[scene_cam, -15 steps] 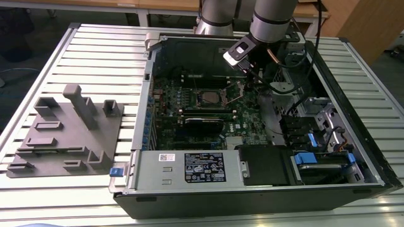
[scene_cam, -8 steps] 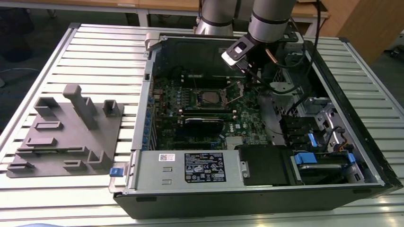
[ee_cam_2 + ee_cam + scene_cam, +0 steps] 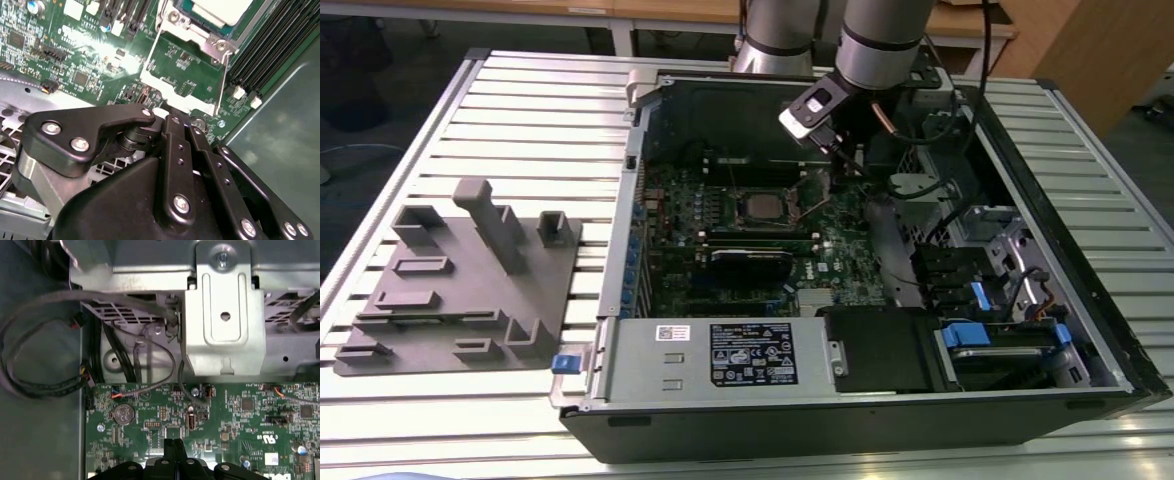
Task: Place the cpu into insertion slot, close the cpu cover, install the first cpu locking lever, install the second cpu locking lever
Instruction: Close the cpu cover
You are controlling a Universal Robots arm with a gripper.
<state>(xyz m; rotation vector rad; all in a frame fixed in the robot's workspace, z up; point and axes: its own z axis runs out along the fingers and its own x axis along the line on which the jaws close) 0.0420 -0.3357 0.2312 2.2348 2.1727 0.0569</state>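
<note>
Status entry: cpu (image 3: 220, 9) seated in insertion slot (image 3: 735, 200). The cpu cover (image 3: 160, 85) stands open; I judge both levers outstanding. Pincer (image 3: 182, 122) closed at cover's edge.

You had the cpu (image 3: 220, 9) lying flat, dull silver top up, in the insertion slot (image 3: 730, 206) on the green board. The cpu cover (image 3: 155, 82), a thin silver frame with a large window, seemed swung open off the slot.
</note>
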